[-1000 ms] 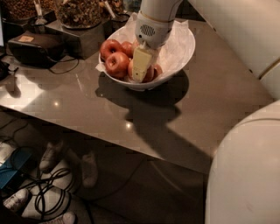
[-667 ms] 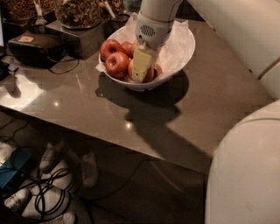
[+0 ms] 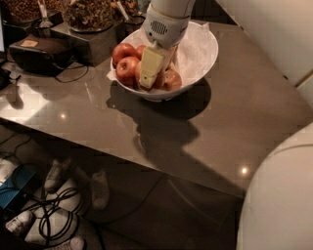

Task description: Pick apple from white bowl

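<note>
The white bowl (image 3: pixel 208 53), lined with crinkled white paper, stands on the grey table at the back centre. Several red apples lie in its left half, among them one at the left (image 3: pixel 126 68), one behind it (image 3: pixel 123 50) and one at the front (image 3: pixel 172 80). My gripper (image 3: pixel 159 71) reaches down from above into the bowl, in among the apples, with its cream tip low at the bowl's front left. It hides part of the apples in the middle.
Dark glass jars of granola (image 3: pixel 88 12) stand on a dark stand just left of the bowl. A black device (image 3: pixel 41 51) with a cable lies further left. The table's front edge (image 3: pixel 146 161) runs diagonally; cables (image 3: pixel 49 215) lie on the floor. My white body (image 3: pixel 279 195) fills the lower right.
</note>
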Available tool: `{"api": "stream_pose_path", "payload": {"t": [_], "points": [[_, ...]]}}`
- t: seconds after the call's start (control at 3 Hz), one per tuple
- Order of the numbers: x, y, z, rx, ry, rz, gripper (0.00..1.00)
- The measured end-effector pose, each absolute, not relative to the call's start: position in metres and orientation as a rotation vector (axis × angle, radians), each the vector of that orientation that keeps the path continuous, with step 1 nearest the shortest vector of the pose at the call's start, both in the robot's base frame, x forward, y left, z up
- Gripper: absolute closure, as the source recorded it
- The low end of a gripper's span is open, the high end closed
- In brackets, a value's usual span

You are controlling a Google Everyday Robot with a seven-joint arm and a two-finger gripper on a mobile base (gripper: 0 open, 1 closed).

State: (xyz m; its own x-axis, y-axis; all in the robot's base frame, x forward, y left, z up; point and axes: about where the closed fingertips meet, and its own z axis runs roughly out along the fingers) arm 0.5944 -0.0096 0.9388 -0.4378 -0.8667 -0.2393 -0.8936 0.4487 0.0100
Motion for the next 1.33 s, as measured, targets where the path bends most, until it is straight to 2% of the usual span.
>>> {"api": "stream_pose_path", "payload": {"t": [0.67,1.33], "points": [[0.588,-0.002,0.971,-1.485,2.479,0.209,1.00],[0.568,0.044,1.030,-1.604,2.288,0.291,1.00]]}}
